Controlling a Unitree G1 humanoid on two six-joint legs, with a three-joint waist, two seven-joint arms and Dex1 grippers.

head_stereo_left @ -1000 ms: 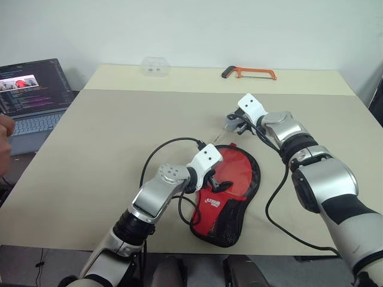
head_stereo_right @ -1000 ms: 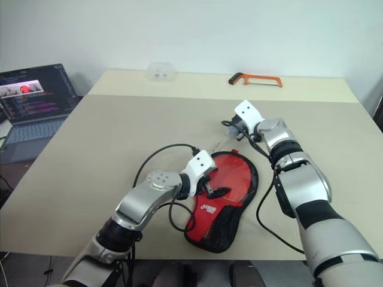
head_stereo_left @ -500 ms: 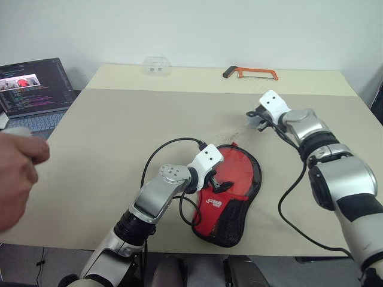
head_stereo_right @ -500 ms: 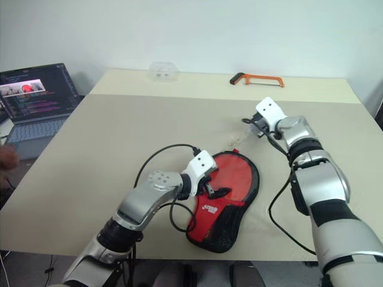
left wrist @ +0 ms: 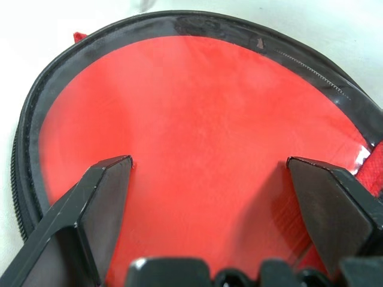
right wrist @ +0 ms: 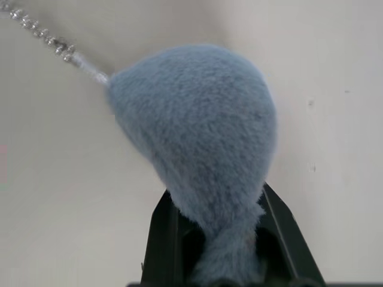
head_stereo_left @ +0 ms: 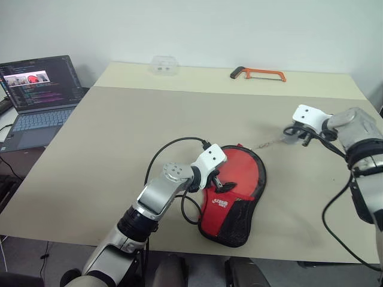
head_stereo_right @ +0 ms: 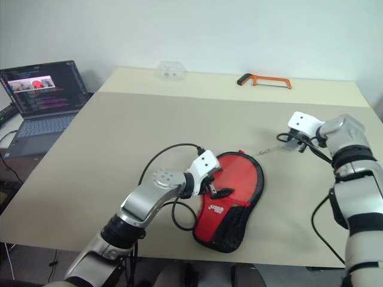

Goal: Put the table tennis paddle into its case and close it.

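- The case (head_stereo_left: 232, 192) is seen lying flat near the front edge of the table (head_stereo_left: 119, 131), red side up, its round end toward the far side and its narrow mesh end toward the front.
- The paddle (left wrist: 197, 131) is seen as a red blade under the case's clear panel, inside the black-trimmed rim.
- The left gripper (head_stereo_left: 220, 183) is held over the round part of the case, near its left edge, with the fingers (left wrist: 105, 185) spread wide; nothing is gripped, and whether the tips touch the panel cannot be told.
- The right gripper (head_stereo_right: 301, 144) is held above the table, well to the right of the case, its fingers (right wrist: 281, 239) closed on a blue fluffy pom-pom (right wrist: 197, 137).
- A thin bead chain (head_stereo_right: 267, 149) is seen running from the pom-pom back toward the case's upper right rim; its attachment point is too small to make out.
- An orange hacksaw (head_stereo_left: 258, 74) is seen lying at the far side of the table, and a small clear box (head_stereo_left: 164, 64) further left along the same edge.
- An open laptop (head_stereo_left: 37, 89) with a lit screen is placed beside the table, off its left side.
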